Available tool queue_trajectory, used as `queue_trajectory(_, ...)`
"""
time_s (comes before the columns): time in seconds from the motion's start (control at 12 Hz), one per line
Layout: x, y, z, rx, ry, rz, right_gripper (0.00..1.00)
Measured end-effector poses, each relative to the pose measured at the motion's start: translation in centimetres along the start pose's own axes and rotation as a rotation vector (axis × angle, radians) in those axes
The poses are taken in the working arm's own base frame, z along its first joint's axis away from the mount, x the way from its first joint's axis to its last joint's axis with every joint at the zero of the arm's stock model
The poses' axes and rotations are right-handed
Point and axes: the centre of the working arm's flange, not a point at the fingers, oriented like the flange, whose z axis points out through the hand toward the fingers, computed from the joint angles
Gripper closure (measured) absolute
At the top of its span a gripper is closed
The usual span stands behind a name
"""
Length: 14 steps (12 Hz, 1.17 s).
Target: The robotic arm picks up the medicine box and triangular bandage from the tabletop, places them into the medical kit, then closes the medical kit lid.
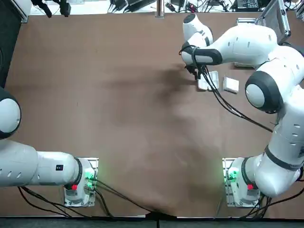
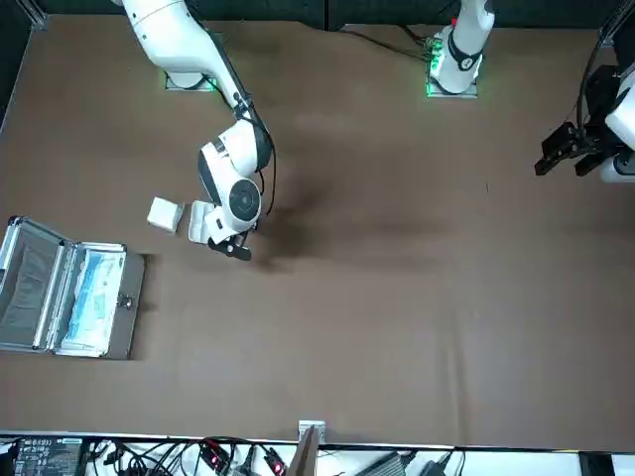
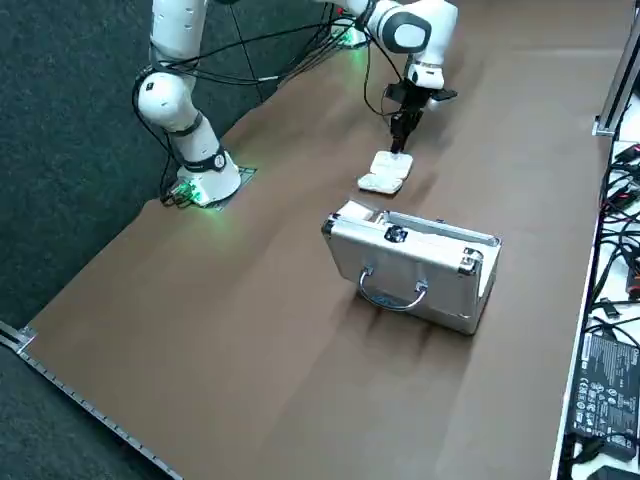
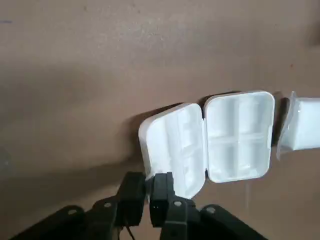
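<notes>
Gripper (image 4: 148, 178) low over table, fingers together at rim of medicine box (image 4: 212, 140); can't tell if rim is pinched. Box lies open, two halves flat, long axis running from my fingertips toward bandage (image 4: 306, 122) just beside. Kit (image 2: 127, 302) open, well apart.

Even, fairly bright light falls from above on the brown table (image 1: 118, 118), with soft diffuse shadows spreading from the arm (image 1: 247, 45) toward the table's middle. Green lamps glow at both arm bases. The silver case (image 3: 415, 270) shows mild glare. The wrist view is slightly soft near the fingers (image 4: 162, 192).
</notes>
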Motion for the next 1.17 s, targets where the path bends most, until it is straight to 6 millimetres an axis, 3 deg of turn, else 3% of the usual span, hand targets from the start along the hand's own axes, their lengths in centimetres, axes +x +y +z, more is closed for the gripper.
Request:
queue_trajectory(0.17,0.4,0.1,-0.7,0.008,0.009,0.006,0.98)
queue_trajectory(0.25,0.7,0.4,-1.5,0.007,0.009,0.015,0.98)
queue_trajectory(0.5,2.1,2.6,-6.5,-0.002,0.007,0.058,0.98)
queue_trajectory(0.92,5.1,9.9,-15.0,-0.028,0.065,0.140,0.98)
queue_trajectory(1.0,6.2,12.5,-16.6,-0.079,0.095,0.136,0.98)
queue_trajectory(1.17,7.5,14.8,-17.3,-0.142,0.127,0.112,0.98)
